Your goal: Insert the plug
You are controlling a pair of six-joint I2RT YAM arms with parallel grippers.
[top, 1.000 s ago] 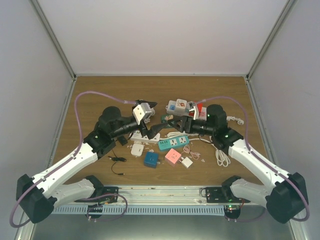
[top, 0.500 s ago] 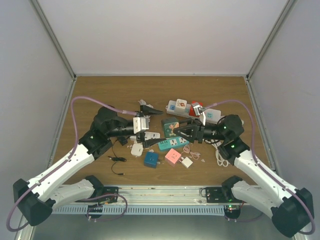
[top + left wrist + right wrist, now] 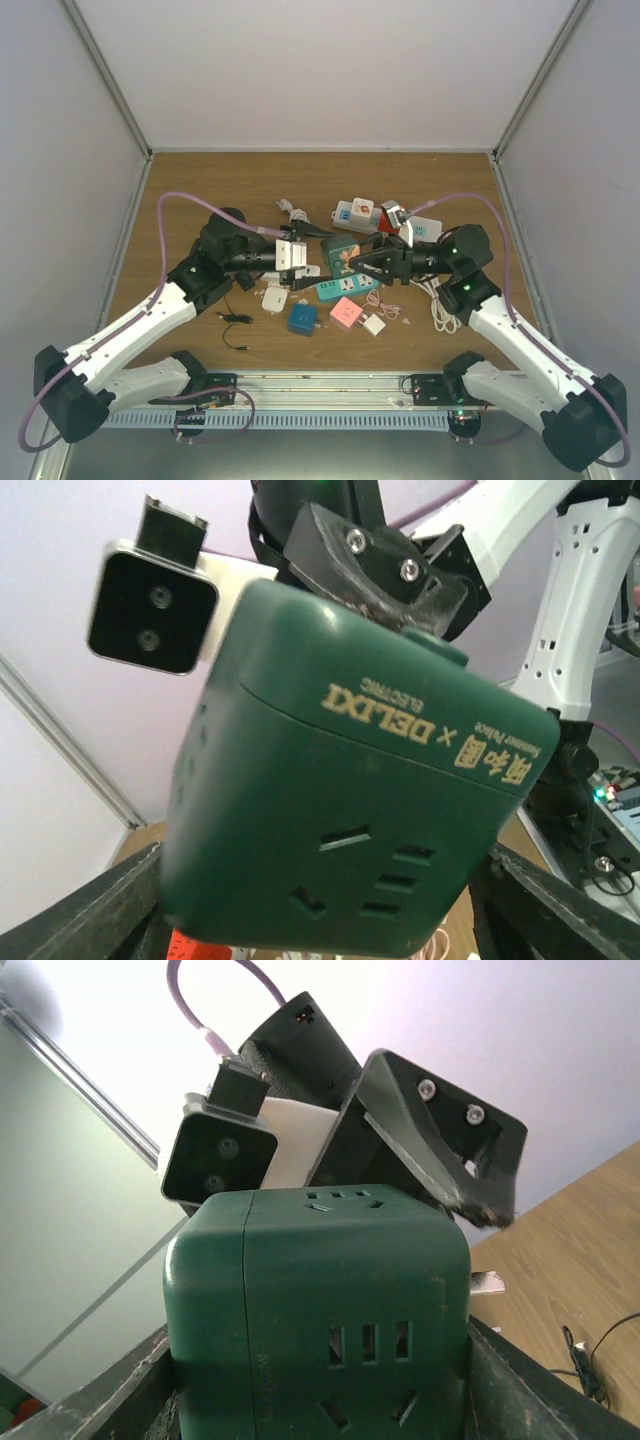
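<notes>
Seemingly the socket is being set up. The right hand clamps the one green socket cube above mid-desk, and the left hand gapes around it, perhaps not touching. Next, steady it for a plug. Nearest lie one blue adapter, one pink adapter and two white chargers. Farther back is one teal strip.

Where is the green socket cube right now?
Centre of the top view: the green socket cube sits between the right gripper's fingers, near the teal power strip.
</notes>
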